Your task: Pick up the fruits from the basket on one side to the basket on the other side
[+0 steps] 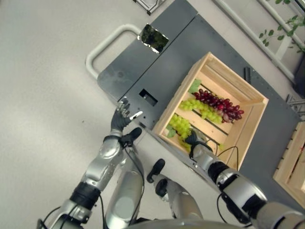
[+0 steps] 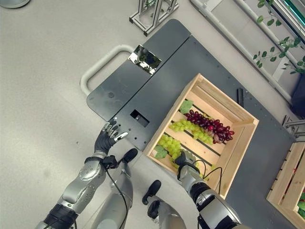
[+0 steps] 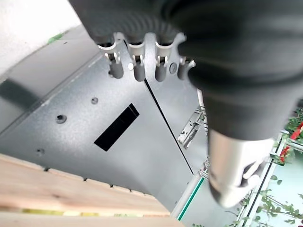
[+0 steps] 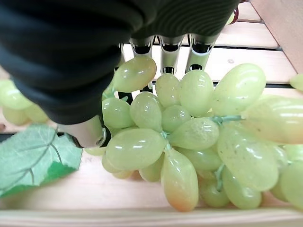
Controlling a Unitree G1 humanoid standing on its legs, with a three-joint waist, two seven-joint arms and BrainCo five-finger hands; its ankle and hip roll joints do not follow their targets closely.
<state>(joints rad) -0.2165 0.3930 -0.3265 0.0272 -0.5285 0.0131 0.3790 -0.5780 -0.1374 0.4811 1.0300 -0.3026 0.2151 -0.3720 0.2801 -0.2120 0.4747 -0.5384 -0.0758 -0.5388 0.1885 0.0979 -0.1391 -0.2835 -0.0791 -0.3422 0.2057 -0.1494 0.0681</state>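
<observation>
A wooden crate (image 1: 178,93) stands on a dark grey cart platform (image 1: 138,71). In it lie a near bunch of green grapes (image 1: 180,125), a second green bunch (image 1: 198,107) and a bunch of red grapes (image 1: 219,104). My right hand (image 1: 191,139) reaches over the crate's near wall. Its fingers curl over the near green bunch (image 4: 189,127) and its thumb (image 4: 87,132) presses the bunch's side beside a green leaf (image 4: 33,156); the bunch rests on the slats. My left hand (image 1: 123,114) hovers open over the platform's near corner, left of the crate, holding nothing.
A second wooden crate (image 1: 290,162) sits on the platform at the far right. The cart's white handle (image 1: 102,45) curves off its left end, by a shiny plate (image 1: 152,38). A metal frame (image 2: 152,14) and potted plants (image 2: 281,43) stand beyond the cart.
</observation>
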